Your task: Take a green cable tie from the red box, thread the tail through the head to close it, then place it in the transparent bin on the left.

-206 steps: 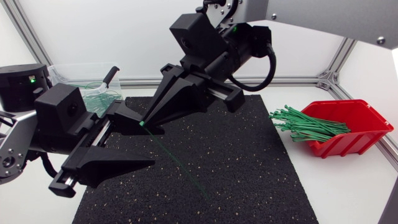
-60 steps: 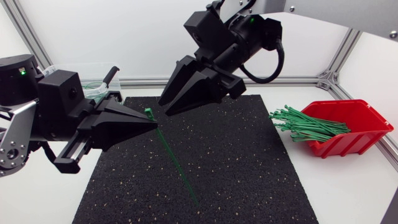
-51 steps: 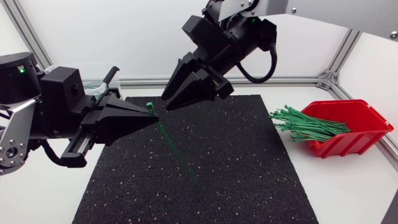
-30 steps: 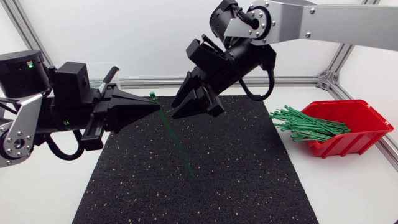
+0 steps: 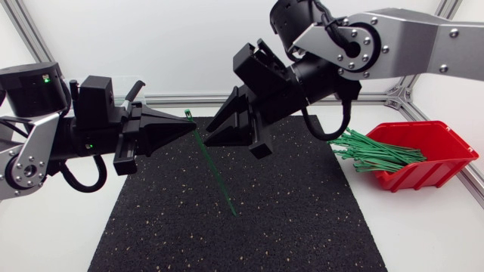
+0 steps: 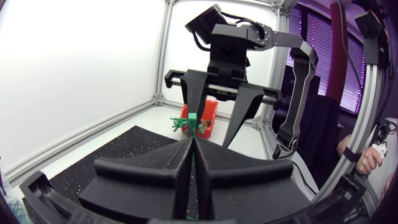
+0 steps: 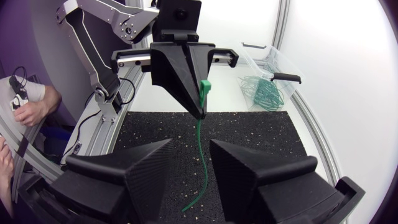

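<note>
Seen from above, the mat [image 5: 249,219] is lying at the table's middle. The box [image 5: 448,165] is sitting off the mat at 3 o'clock, with a bundle of ties [image 5: 374,151] sticking out over its edge toward the mat. The bin [image 7: 277,62] is standing at 10 o'clock, behind the left arm, with looped ties [image 7: 261,93] lying in it. Above the mat's 11 o'clock part, the left gripper [image 5: 189,129] is holding a cable tie [image 5: 212,166] just below its head, and the tail is hanging toward the mat's centre. The right gripper [image 5: 209,134] is facing it from 1 o'clock, just beside the tie.

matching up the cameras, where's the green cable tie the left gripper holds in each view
Head view: the cable tie hangs from the tip of the left gripper, tail slanting down over the black mat.
Left wrist view: only its head shows, above the shut fingers, before the red box.
Right wrist view: it dangles ahead of the open right gripper.
Shared landmark: the left gripper's pinched tip, just under the tie's head.
</note>
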